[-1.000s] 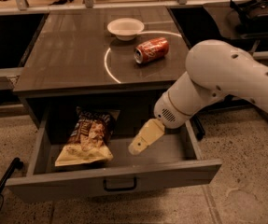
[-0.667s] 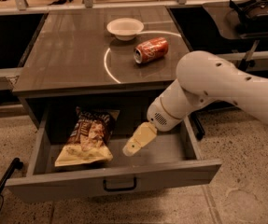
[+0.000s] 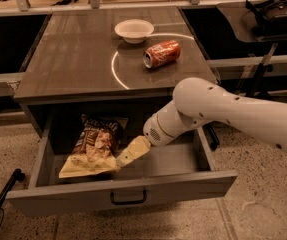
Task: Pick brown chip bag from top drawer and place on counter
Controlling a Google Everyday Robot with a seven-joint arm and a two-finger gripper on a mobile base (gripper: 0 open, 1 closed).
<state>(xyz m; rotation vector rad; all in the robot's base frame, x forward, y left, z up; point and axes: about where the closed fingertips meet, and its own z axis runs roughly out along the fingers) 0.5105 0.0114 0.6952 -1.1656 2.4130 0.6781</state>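
The brown chip bag [image 3: 94, 146] lies flat in the left half of the open top drawer [image 3: 173, 160], dark brown end toward the back, pale yellow end toward the front. The drawer's front panel carries a dark pull handle [image 3: 128, 199]. My gripper [image 3: 125, 156] reaches down into the drawer from the right on the white arm [image 3: 233, 116], and its tan tip touches the bag's right lower edge. The counter [image 3: 73, 59] above has a thin white circle [image 3: 114, 66] marked on it.
A white bowl [image 3: 134, 30] and a red soda can [image 3: 163, 53] on its side rest on the counter near the circle. A dark table with a headset [image 3: 275, 11] stands at the right. A black leg [image 3: 3, 199] lies on the floor at the left.
The arm has swung left and lower into the drawer. The gripper moved from the drawer's middle to the chip bag's right edge. The bag has not moved.
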